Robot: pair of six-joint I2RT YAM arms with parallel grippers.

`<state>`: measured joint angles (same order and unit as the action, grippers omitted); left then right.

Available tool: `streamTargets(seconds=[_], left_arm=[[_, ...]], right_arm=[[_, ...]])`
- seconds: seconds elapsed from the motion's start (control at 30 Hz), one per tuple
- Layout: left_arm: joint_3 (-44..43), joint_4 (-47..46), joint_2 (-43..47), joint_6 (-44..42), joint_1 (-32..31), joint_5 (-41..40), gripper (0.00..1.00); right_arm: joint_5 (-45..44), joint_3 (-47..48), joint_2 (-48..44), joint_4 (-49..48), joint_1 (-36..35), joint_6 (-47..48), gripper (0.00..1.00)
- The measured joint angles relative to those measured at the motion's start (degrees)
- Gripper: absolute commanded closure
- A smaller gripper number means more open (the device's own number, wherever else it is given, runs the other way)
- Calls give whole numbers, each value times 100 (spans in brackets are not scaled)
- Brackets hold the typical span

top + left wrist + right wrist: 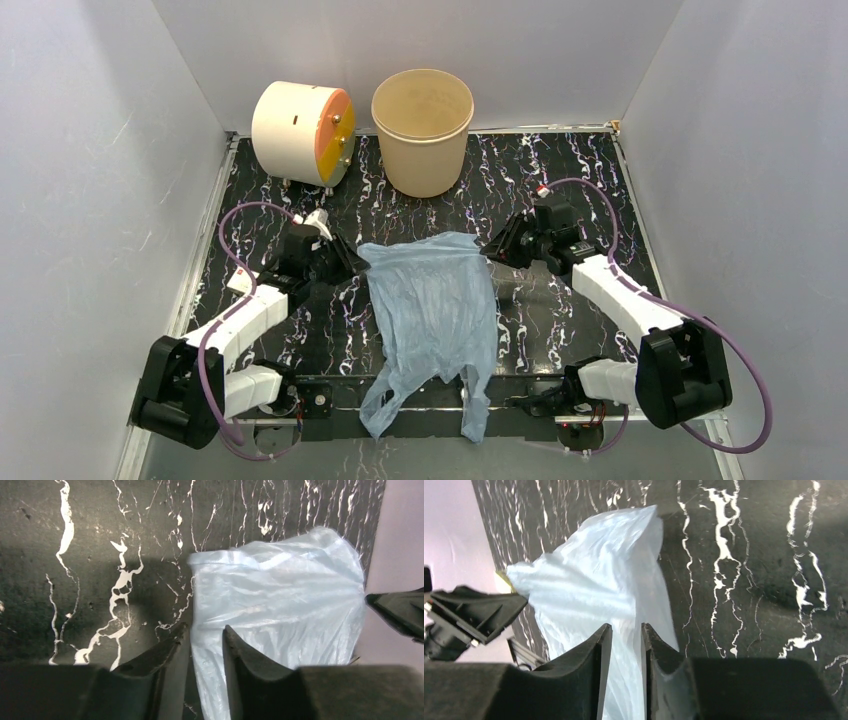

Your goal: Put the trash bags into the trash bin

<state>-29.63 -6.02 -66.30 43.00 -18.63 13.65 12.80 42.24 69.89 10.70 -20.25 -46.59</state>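
I'm hovering over the pale blue trash bag (432,300) by its far corners, left end effector (206,627) and right end effector (625,626) both partly open. It's lying on the desk (560,200), not yet in the tan trash bin (425,165).

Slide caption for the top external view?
Left claw and right claw at far corners of crinkly pale blue plastic bag; round tan bin beyond.

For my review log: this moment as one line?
left gripper: partly open at trash bag | right gripper: partly open at trash bag | trash bin: without bag
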Motion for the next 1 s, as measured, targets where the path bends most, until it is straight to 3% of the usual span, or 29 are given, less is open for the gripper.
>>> streamTargets(seconds=[0.1, 0.27, 0.37, 0.5, 0.7, 0.83, 0.87, 1.0], left_arm=[[-48, 260, -9, -225, 17, 76, 40], [-247, 844, 17, -481, 17, -72, 11], [-251, 1172, 256, -573, 17, -186, 10], [-249, 1427, 649, -590, 20, -256, 10], [120, 1394, 1379, -511, 17, -356, 10], [603, 1429, 1919, -249, 17, -396, 15], [726, 1364, 2017, -85, 20, -356, 16], [1792, 140, 2688, 841, 20, 68, 23]], right_arm=[[376, 107, 125, 24, 39, 212, 44], [221, 514, 306, 474, 125, 555, 23], [-105, 708, 348, 699, 225, 750, 12], [-459, 723, 363, 890, 389, 938, 12], [396, -33, 361, 337, 509, 905, 22], [1541, -645, 466, -308, 507, 535, 41], [1853, -772, 544, -586, 507, 369, 49], [2728, -1137, 892, -1561, 507, -249, 73]])
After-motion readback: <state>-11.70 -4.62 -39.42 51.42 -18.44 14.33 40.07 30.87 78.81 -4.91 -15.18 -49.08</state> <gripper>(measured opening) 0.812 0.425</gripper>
